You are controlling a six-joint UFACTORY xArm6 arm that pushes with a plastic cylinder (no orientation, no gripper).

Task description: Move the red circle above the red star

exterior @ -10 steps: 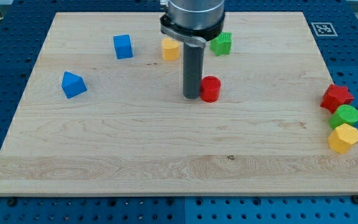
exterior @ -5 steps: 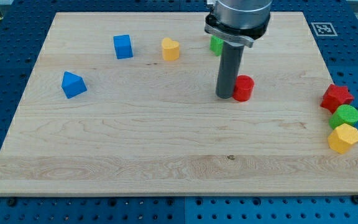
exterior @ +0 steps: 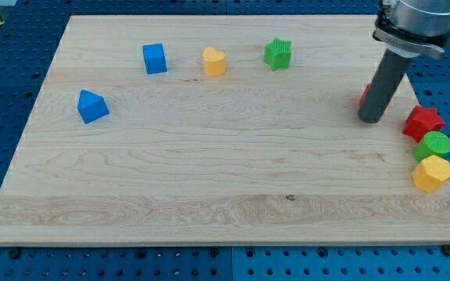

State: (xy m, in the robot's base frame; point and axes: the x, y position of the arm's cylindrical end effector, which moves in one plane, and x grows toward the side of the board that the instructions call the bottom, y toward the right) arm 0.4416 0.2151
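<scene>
The red circle [exterior: 362,97] is almost wholly hidden behind my rod; only a thin red sliver shows at the rod's left edge. My tip [exterior: 370,119] rests on the board just below that sliver, at the view's right. The red star [exterior: 423,122] lies at the board's right edge, a short way right of my tip and a little lower than the red sliver. Whether the tip touches the red circle cannot be told.
A green circle [exterior: 433,144] and a yellow hexagon [exterior: 432,172] sit just below the red star. A green star [exterior: 277,53], a yellow block [exterior: 214,61] and a blue cube [exterior: 154,58] line the top. A blue wedge-like block [exterior: 92,106] is at the left.
My rod has slid right across the board, pushing the red circle with it from the middle to near the red star. The circle is now hidden behind the rod.
</scene>
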